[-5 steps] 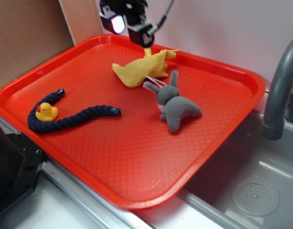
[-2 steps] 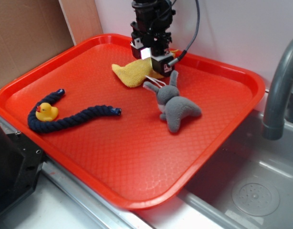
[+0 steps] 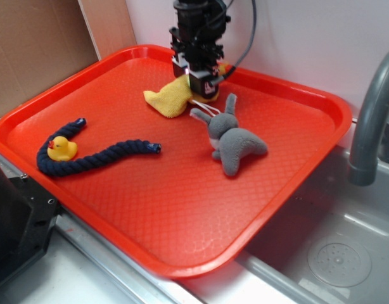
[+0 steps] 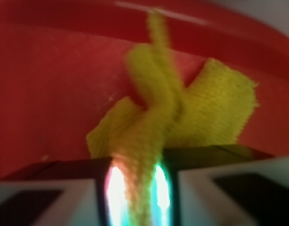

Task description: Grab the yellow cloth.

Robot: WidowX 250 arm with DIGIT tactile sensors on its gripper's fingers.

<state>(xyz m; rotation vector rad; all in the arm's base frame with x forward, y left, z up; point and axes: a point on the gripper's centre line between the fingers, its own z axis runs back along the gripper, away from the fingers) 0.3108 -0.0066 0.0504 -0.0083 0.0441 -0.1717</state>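
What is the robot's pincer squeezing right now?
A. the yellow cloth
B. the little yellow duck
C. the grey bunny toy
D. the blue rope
A: in the wrist view a bunched fold of the yellow cloth sits pinched in the pincer, while the other toys lie apart on the tray.

Cloth [image 3: 168, 99] behind plush toy [image 3: 232, 136] (both on tray [image 3: 182, 209]).

The exterior view looks down across the red tray [image 3: 296, 183] from the front; the wrist view sits close above, sharing the yellow cloth [image 3: 169, 99].
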